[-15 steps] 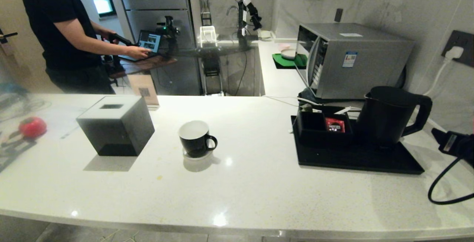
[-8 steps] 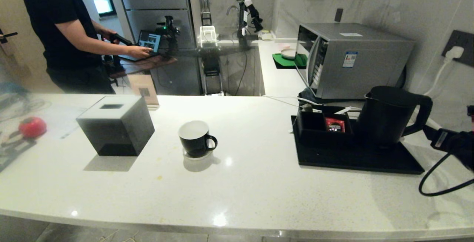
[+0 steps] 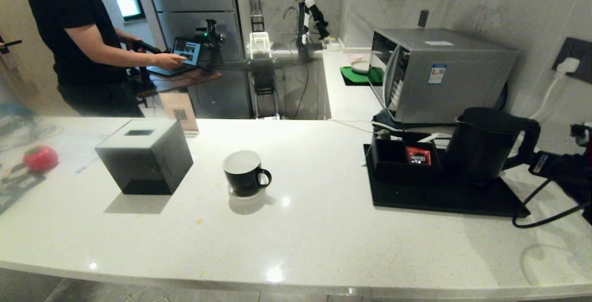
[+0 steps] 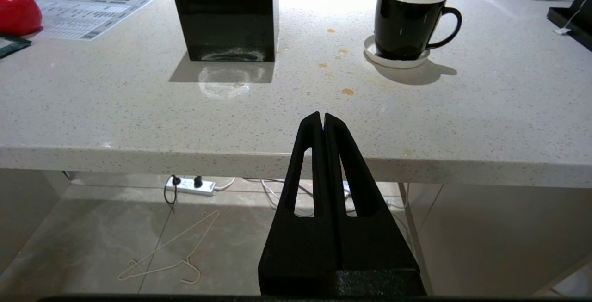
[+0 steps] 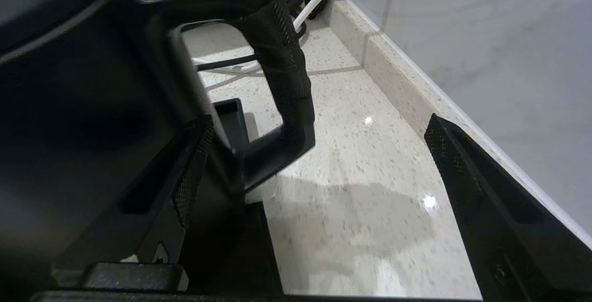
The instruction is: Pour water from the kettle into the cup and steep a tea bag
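Matte black rounded kettle (image 3: 483, 147): stands on black rectangular tray (image 3: 444, 200), right side of white speckled tabletop (image 3: 314, 228); handle (image 5: 282, 70) faces right hand (image 5: 310, 163). Right hand: fingers spread wide, empty, straddling the handle's lower end (no contact visible). Left hand (image 4: 322, 119): closed, empty, parked below the tabletop edge. Glossy black cup (image 3: 243, 172): on white saucer, well apart. Risk: closing off-centre may tip the kettle.

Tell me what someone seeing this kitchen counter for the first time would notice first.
Probably the black kettle on the dark tray at the right, in front of the microwave, with the right hand open around its handle. Next, the black cup on its white saucer mid-counter, beside a black cube-shaped box. The left hand hangs shut before the counter edge.
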